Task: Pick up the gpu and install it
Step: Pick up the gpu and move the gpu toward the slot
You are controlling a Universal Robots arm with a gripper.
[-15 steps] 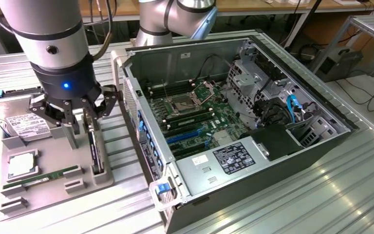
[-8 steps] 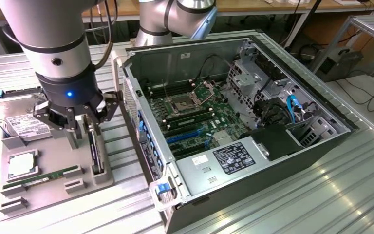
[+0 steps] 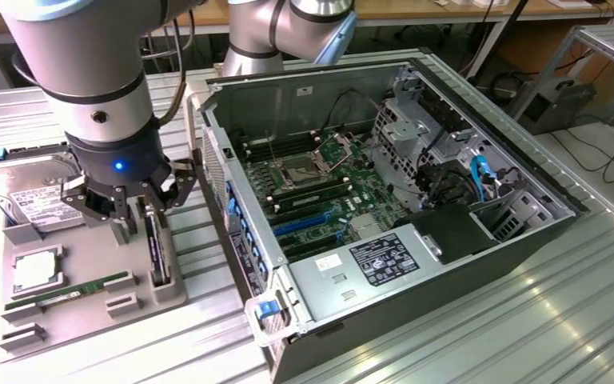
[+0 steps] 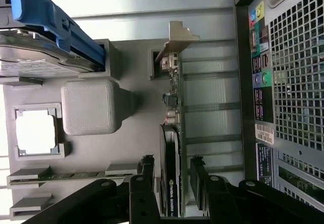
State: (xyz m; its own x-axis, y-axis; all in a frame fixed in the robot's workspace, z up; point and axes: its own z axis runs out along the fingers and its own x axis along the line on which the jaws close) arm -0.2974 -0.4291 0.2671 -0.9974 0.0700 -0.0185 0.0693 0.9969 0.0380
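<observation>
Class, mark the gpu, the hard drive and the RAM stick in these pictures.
gpu (image 4: pixel 170 176): wrist view, on its dark top edge.
hard drive (image 3: pixel 29 196): exterior view, on its white label.
RAM stick (image 3: pixel 73 289): exterior view, on the middle of its green board.

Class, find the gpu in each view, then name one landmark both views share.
Exterior view: the gpu stands on edge in the grey tray, under the gripper.
Wrist view: the gpu runs between the gripper's open fingers, beside the computer case.
Shared landmark: the green RAM stick.
</observation>
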